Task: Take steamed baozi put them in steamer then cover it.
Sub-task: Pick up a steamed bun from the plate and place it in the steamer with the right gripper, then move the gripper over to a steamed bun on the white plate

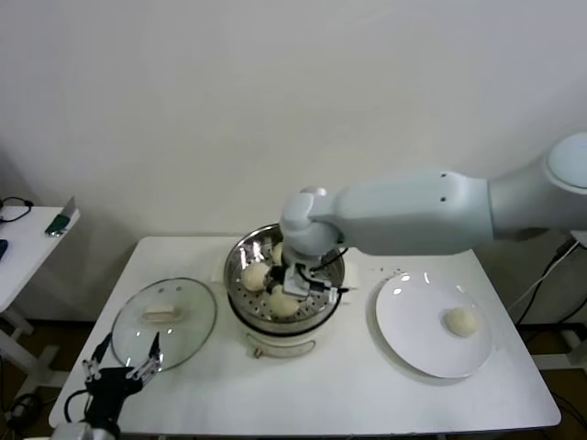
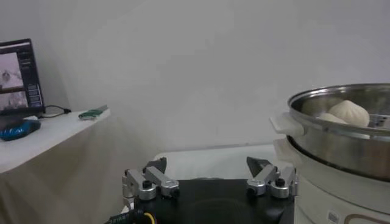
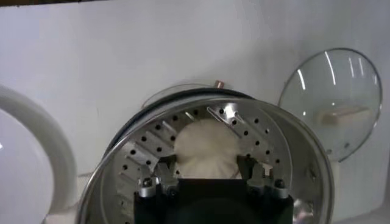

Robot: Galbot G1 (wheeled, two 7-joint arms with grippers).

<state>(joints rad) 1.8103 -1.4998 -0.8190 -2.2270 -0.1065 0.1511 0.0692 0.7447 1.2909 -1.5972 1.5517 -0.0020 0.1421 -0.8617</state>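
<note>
Your right gripper point(image 1: 292, 282) sits down inside the steamer point(image 1: 240, 255), its fingers point(image 3: 159, 175) spread on either side of a baozi point(image 3: 206, 147) resting on the perforated floor; whether the pads touch the bun, you cannot tell. Two more buns point(image 1: 253, 275) lie close by within the steel rim, so room there is tight. Right of the steamer, one bun point(image 1: 461, 321) remains on the plate point(image 1: 404, 335). Left of the steamer lies the cover point(image 1: 197, 316), flat on the table point(image 1: 367, 394). Your left gripper point(image 1: 121, 359) hovers at the cover's near edge, fingers apart, holding nothing.
</note>
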